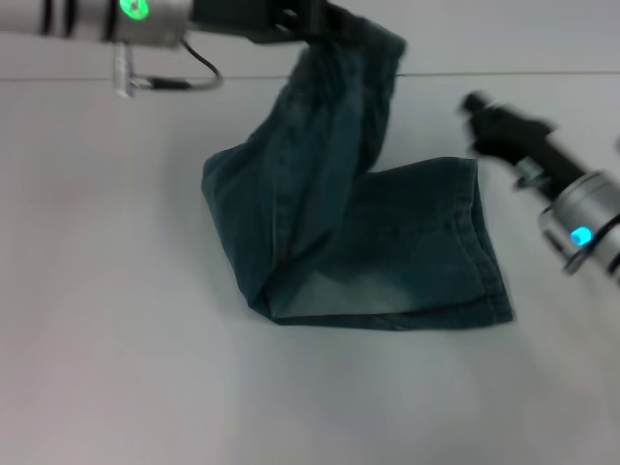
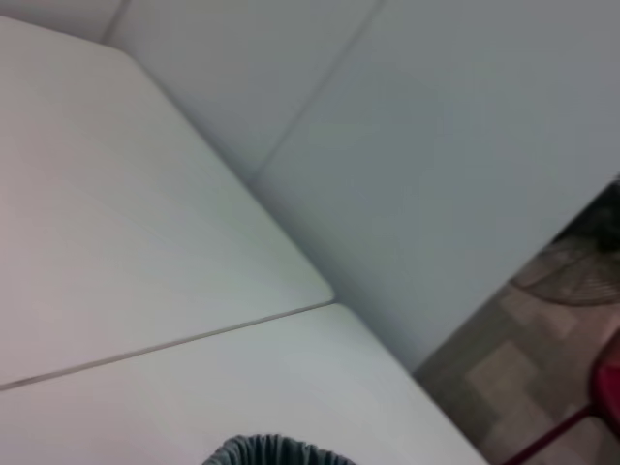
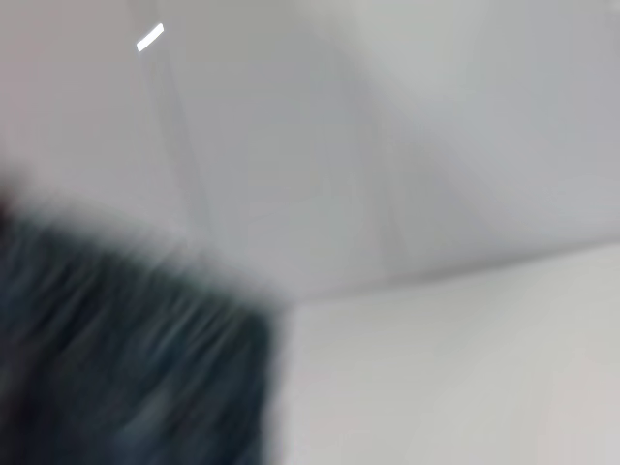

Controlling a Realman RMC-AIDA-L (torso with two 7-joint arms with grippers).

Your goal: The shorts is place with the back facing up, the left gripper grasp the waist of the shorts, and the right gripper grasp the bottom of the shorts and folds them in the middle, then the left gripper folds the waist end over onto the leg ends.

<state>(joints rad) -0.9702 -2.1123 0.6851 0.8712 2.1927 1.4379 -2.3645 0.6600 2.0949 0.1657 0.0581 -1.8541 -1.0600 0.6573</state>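
Dark teal denim shorts [image 1: 368, 242] lie on the white table [image 1: 116, 320], folded lengthwise. The leg ends [image 1: 484, 242] rest flat toward the right. My left gripper [image 1: 325, 21] is shut on the waist end and holds it raised at the far edge, so the cloth hangs down from it in a twisted fold. A strip of gathered waistband [image 2: 273, 450] shows in the left wrist view. My right gripper [image 1: 477, 105] hovers to the right of the shorts, apart from the cloth. The right wrist view shows blurred denim [image 3: 116, 368].
A seam between two tabletops [image 1: 523, 74] runs along the far side. Beyond the table's corner [image 2: 329, 302] stand a pale wall and a tiled floor [image 2: 542, 368] with something red [image 2: 608, 387].
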